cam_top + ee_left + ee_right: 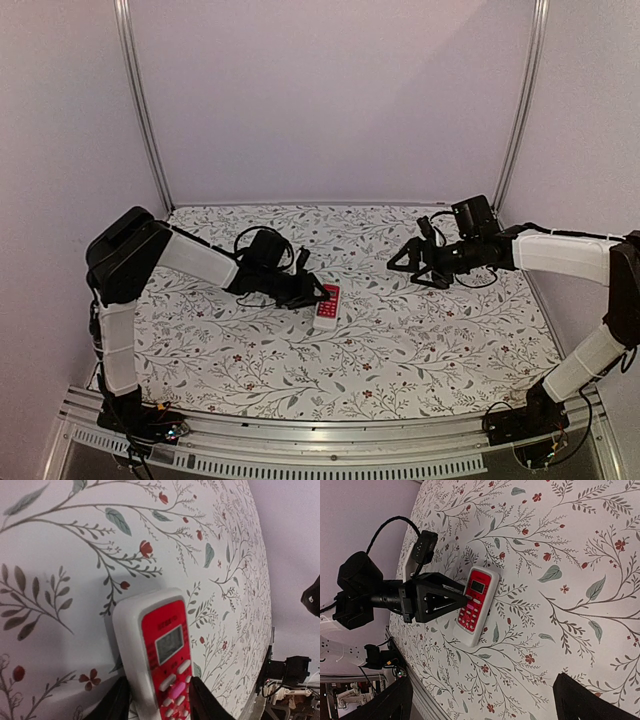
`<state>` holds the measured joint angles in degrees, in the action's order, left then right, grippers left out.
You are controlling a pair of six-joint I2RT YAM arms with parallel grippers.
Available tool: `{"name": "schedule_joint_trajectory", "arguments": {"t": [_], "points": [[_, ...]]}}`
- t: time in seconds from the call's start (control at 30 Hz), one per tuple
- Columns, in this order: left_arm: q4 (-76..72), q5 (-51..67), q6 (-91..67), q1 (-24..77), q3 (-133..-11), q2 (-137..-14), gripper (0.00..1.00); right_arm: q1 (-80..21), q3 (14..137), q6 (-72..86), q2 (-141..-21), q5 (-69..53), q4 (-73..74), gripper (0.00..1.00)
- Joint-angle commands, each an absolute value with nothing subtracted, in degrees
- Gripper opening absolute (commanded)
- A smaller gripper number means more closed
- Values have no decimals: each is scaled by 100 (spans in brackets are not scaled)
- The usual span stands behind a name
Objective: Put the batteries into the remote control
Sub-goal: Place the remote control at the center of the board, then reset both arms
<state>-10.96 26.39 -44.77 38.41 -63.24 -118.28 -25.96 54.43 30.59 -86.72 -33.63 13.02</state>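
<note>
The remote control point(327, 305) lies face up on the floral table near the middle, white body and red face with pale buttons. It also shows in the left wrist view point(160, 650) and the right wrist view point(475, 605). My left gripper point(316, 293) reaches it from the left, with its fingertips over the face near the left edge. My right gripper point(400, 262) hovers open and empty over the table to the right of the remote, its fingers wide apart point(485, 705). The batteries are not in view.
The floral cloth point(400, 350) covers the whole table. Metal frame posts point(145, 110) and pale walls close in the back and sides. An aluminium rail point(330, 445) runs along the near edge, with cables by the arm bases.
</note>
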Motion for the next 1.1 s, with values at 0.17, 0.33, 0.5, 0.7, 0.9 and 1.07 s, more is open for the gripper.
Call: {"name": "schedule_joint_trajectory", "arguments": {"t": [0.17, 0.33, 0.5, 0.7, 0.9, 1.07], "points": [[266, 1752, -3734, 3792, -6439, -11260, 81, -2602, 5403, 2930, -8775, -3314, 1265, 99], [1013, 1190, -3120, 3806, -6609, -10585, 100, -2598, 5350, 2766, -8651, -3293, 1303, 99], [1939, 718, -2527, 3743, -6916, -9844, 100, -2597, 5237, 2427, -8204, -3172, 1375, 99], [2068, -168, -2313, 3546, -6501, -8750, 99, -2586, 5006, 2110, -7603, -2688, 1490, 99], [1856, -792, -2652, 3343, -5425, -7726, 100, -2592, 4282, 2163, -6990, -2077, 1309, 99], [1384, -933, -3061, 3333, -4311, -7180, 100, -2585, 3412, 2375, -6683, -1868, 820, 99]]}}
